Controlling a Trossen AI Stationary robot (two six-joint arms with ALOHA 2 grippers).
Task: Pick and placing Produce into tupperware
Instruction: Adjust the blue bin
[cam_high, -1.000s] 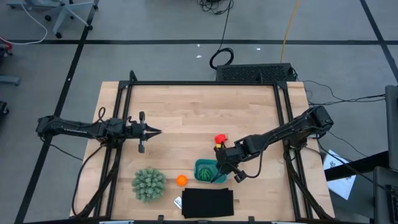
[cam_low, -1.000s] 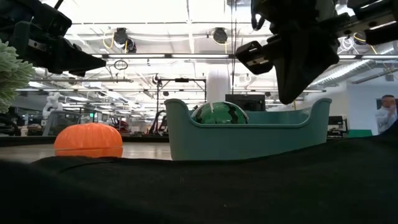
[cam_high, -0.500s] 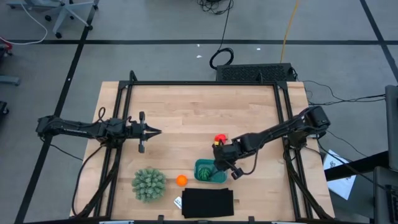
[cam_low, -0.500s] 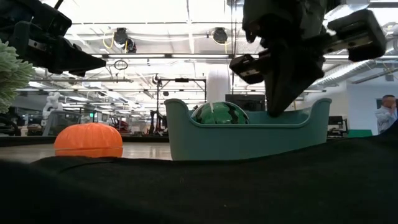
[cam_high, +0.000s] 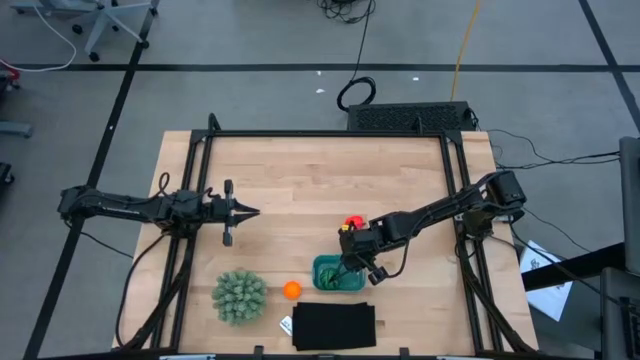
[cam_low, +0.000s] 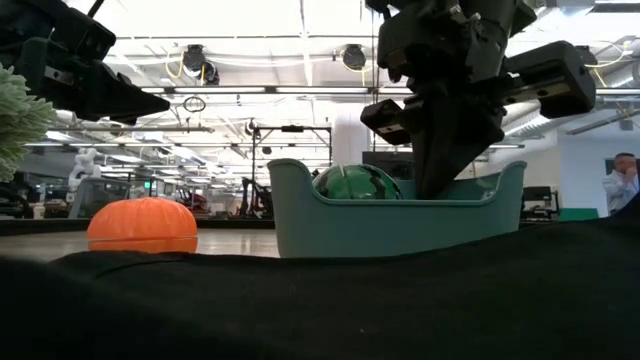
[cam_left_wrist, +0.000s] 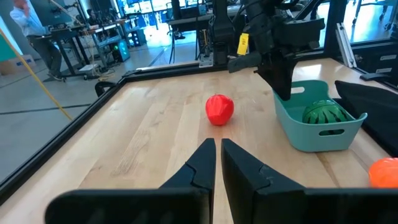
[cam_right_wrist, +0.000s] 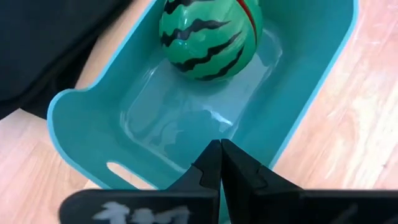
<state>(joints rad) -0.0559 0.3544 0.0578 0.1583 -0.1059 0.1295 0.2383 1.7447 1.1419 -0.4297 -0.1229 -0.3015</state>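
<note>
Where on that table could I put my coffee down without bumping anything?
The far half of the table is bare wood, from the back rail to the left gripper and red fruit. The near edge is crowded: spiky plant, orange ball, teal container under the right gripper, black rectangle.

no readable text, yellow tag (cam_left_wrist: 243, 44) on the right arm too blurred to read

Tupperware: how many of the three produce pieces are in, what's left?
One in: the striped green ball lies in the teal tupperware. Nothing is in hand; the right claw is shut and empty over the tub. Left: the orange ball beside the tub and the red fruit on the table. The left claw waits, shut.
</note>
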